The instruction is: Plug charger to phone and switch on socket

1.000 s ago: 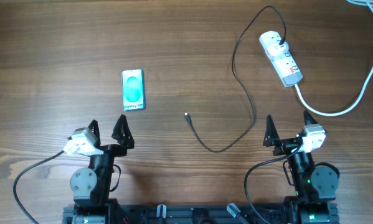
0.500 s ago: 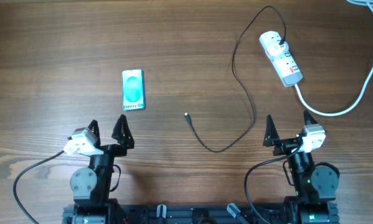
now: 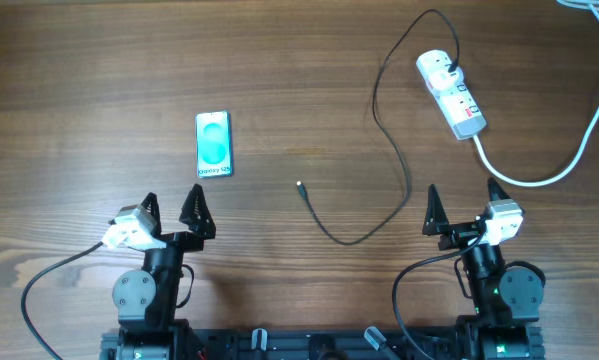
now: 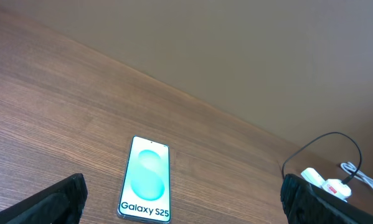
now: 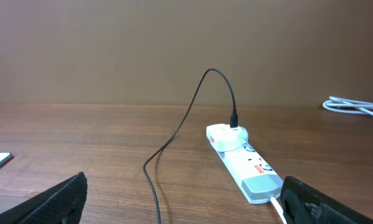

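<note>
Nothing of the task is done as far as I can see. The phone (image 3: 214, 144) lies flat on the table (image 3: 79, 80), screen up, ahead of my left arm, with nothing in its port. The charger (image 3: 377, 110) is loose: its small metallic tip (image 3: 299, 185) rests on bare wood near the middle, well apart from the phone. The cable loops back and away to a white plug seated in the socket (image 3: 451, 94) at the far right. The socket's red switches are too small for me to tell on from off, so I count that step as left to do. Both fetching the tip to the phone and pressing the switch remain.

The left gripper (image 3: 172, 198) hovers near my edge of the table, just short of the phone, jaws spread wide, holding and touching nothing. The right gripper (image 3: 463, 190) is likewise wide apart and empty, with the socket and its thick white cord (image 3: 549, 175) well ahead of it.
</note>
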